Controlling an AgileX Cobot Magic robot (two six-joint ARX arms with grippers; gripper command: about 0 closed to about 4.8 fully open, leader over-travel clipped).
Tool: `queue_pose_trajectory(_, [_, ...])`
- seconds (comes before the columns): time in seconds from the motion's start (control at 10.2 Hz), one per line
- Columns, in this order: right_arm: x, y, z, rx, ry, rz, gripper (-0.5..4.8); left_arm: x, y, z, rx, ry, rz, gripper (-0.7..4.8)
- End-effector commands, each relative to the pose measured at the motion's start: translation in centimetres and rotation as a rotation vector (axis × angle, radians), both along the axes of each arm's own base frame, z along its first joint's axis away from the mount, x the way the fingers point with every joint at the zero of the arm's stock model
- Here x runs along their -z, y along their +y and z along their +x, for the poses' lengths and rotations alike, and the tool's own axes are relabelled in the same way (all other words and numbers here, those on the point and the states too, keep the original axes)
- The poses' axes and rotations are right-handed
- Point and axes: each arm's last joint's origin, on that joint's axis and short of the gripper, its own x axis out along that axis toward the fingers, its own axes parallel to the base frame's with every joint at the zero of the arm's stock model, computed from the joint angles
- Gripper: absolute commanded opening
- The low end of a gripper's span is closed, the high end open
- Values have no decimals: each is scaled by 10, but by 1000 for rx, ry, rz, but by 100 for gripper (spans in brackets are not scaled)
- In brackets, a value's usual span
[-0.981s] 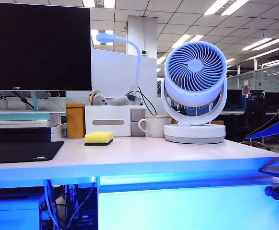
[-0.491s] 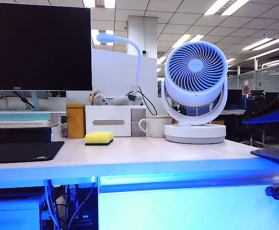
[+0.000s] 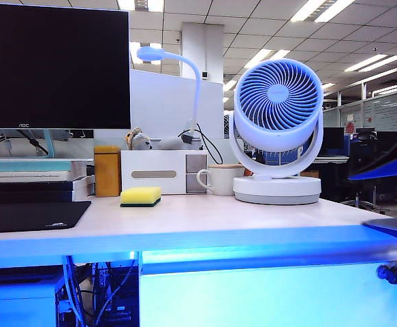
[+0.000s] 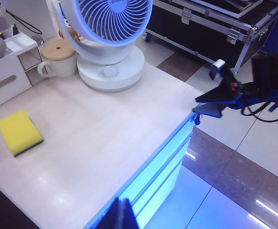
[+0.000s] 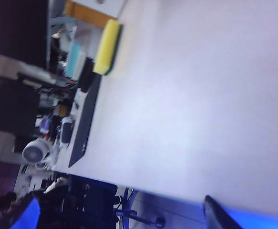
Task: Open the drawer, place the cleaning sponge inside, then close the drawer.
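Note:
The yellow cleaning sponge [image 3: 141, 196] with its green layer lies flat on the desk top, left of centre; it also shows as sponge [image 4: 18, 132] and sponge [image 5: 108, 45]. The drawer [image 3: 273, 293] is the blue-lit white front under the desk, closed, with its black knob [image 3: 391, 274] at the right edge. My right gripper [image 3: 359, 201] hovers open at the desk's right end, above the knob and far from the sponge; the left wrist view shows this right gripper [image 4: 195, 106] by the desk corner. My left gripper [image 4: 122, 214] is shut and empty above the desk's front edge, outside the exterior view.
A white fan [image 3: 277, 129] and a mug [image 3: 218, 180] stand at the back right. A white organizer box [image 3: 163, 172], an orange box [image 3: 107, 170], a monitor [image 3: 54, 65] and a black mat [image 3: 28, 215] fill the back and left. A black case [image 4: 210, 24] sits on the floor.
My right gripper has risen a little and tilted at the desk's right end. The sponge and the drawer have not moved.

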Motion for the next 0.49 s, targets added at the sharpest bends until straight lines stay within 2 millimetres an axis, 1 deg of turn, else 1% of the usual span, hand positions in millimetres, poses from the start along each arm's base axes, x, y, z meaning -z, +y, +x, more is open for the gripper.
queue_pose_trajectory(0.1, [19, -13, -12, 107, 146, -55, 479, -3, 0, -1, 4, -19, -15, -5])
queue_pose_trajectory(0.49, [18, -13, -10, 103, 111, -77, 479, -3, 0, 0, 4, -17, -13, -5])
